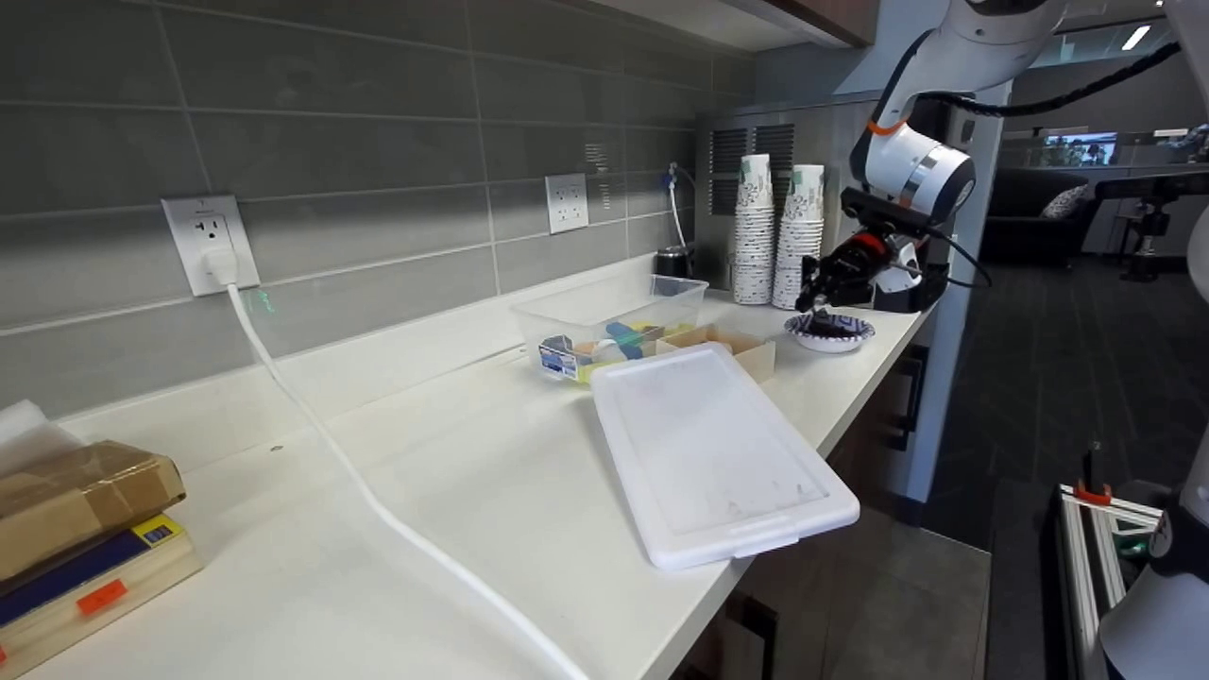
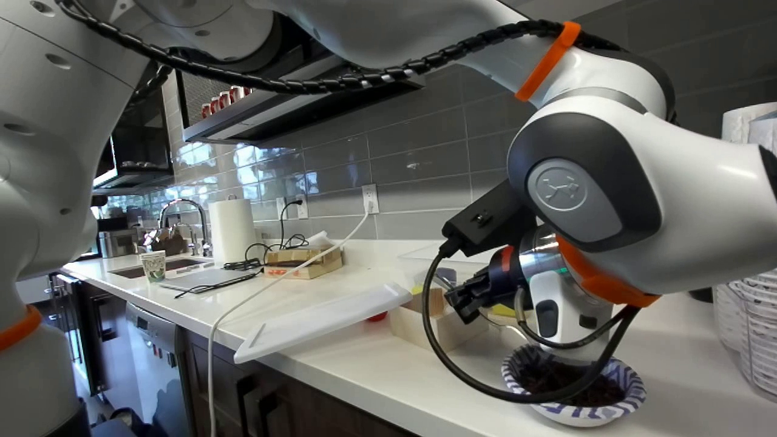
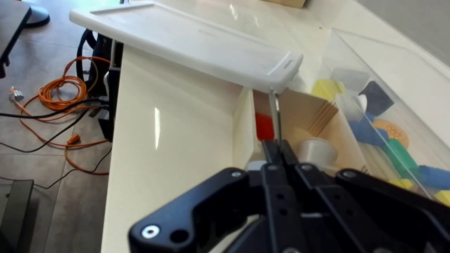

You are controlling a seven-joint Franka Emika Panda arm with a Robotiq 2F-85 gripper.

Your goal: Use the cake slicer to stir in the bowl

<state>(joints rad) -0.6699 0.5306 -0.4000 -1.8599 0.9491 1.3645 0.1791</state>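
Note:
My gripper (image 3: 280, 146) is shut on the cake slicer (image 3: 276, 114), a thin silvery strip seen nearly edge-on, jutting forward from the fingertips in the wrist view. The patterned bowl (image 1: 825, 347), blue and white with dark contents, sits on the counter in both exterior views. In an exterior view my gripper (image 2: 462, 301) is higher than the bowl (image 2: 583, 416) and off to its side. The slicer's lower part is hard to make out there, so I cannot tell whether it touches the contents. The bowl is out of the wrist view.
A white lid (image 1: 718, 453) overhangs the counter's front edge. Beside it stand an open cardboard box (image 3: 244, 130) and a clear bin (image 1: 614, 312) with colourful items. Stacked paper cups (image 1: 754, 246) stand behind the bowl. A white cable (image 1: 378, 505) crosses the counter.

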